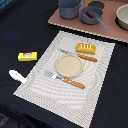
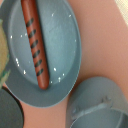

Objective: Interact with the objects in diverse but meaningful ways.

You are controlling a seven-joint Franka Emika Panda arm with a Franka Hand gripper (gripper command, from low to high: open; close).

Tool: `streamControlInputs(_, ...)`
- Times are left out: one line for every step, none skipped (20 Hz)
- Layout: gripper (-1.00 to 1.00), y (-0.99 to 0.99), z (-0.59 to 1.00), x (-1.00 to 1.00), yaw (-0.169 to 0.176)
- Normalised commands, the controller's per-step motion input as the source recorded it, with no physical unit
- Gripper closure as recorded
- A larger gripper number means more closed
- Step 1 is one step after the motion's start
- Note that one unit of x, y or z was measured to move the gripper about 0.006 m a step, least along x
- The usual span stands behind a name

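Lying lengthwise in the small grey pan (image 2: pixel 45 50), the brown sausage (image 2: pixel 35 42) is framed as if served; the claw's state cannot be told.

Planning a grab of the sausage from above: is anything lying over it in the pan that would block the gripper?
Nothing visible does. In the wrist view the sausage lies bare in the grey pan, with nothing on top of it. A grey pot stands beside the pan, clear of the sausage. The gripper itself is mostly out of view.
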Motion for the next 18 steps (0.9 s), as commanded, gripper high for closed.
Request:
streamControlInputs(-1.0,-0.73,0.3,0.49,0.03)
streamControlInputs(-1.0,-0.72,0.3,0.51,0.033)
streamControlInputs(-1.0,-0.72,0.32,0.52,0.033)
streamControlInputs(-1.0,-0.73,0.33,0.52,0.03)
streamControlInputs(-1.0,-0.73,0.32,0.51,0.032)
streamControlInputs(-1.0,-0.73,0.31,0.51,0.034)
streamControlInputs(-1.0,-0.72,0.29,0.52,0.039)
streamControlInputs(-1.0,-0.71,0.27,0.52,0.043)
streamControlInputs(-1.0,-0.7,0.24,0.51,0.048)
streamControlInputs(-1.0,-0.7,0.23,0.51,0.049)
streamControlInputs(-1.0,-0.7,0.22,0.5,0.05)
streamControlInputs(-1.0,-0.69,0.2,0.49,0.051)
streamControlInputs(-1.0,-0.69,0.17,0.49,0.052)
streamControlInputs(-1.0,-0.68,0.13,0.47,0.054)
streamControlInputs(-1.0,-0.68,0.06,0.49,0.051)
streamControlInputs(-1.0,-0.68,0.0,0.5,0.048)
streamControlInputs(-1.0,-0.69,0.0,0.49,0.056)
streamControlInputs(-1.0,-0.64,0.0,0.38,0.096)
